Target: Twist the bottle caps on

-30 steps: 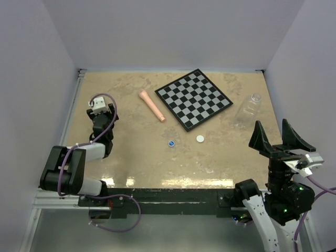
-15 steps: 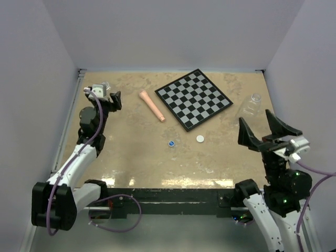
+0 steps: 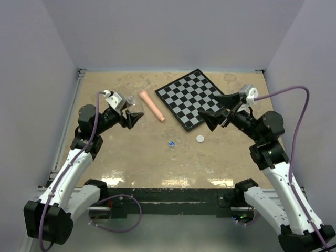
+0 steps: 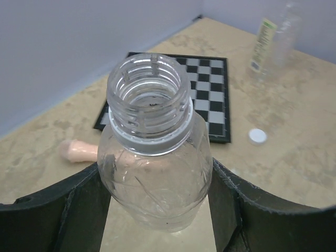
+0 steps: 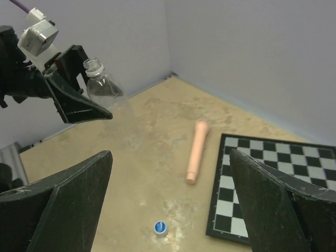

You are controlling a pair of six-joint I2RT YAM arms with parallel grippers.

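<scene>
- The tan table [image 3: 142, 163] lies under both my grippers.
- The board [image 3: 194, 98] of black and white squares lies flat on the table. It is ahead of my left gripper [image 3: 128, 113], past the bottle I hold. In the top view my right gripper [image 3: 220, 109] shows at the board's right side.
- The big bottle [image 4: 270, 44] with the yellowish label is far ahead and to the right of my left gripper, beyond the board.
- My right gripper has its fingers spread wide apart, with nothing between them.
- My left gripper's fingers [image 4: 79, 210] press on both sides of the small bottle [image 4: 152, 173] and hold it up off the table. Its ridged mouth is open and points up at my wrist camera.
- The pink stick [image 3: 152, 106] lies flat on the table, just beside my left gripper on the board's side.
- The white cap [image 3: 200, 138] lies on the table near my right gripper, just off the board's near edge.
- The blue cap [image 3: 171, 143] lies on the table between my two grippers, near the white cap but not touching it. It is well apart from the small bottle.
</scene>
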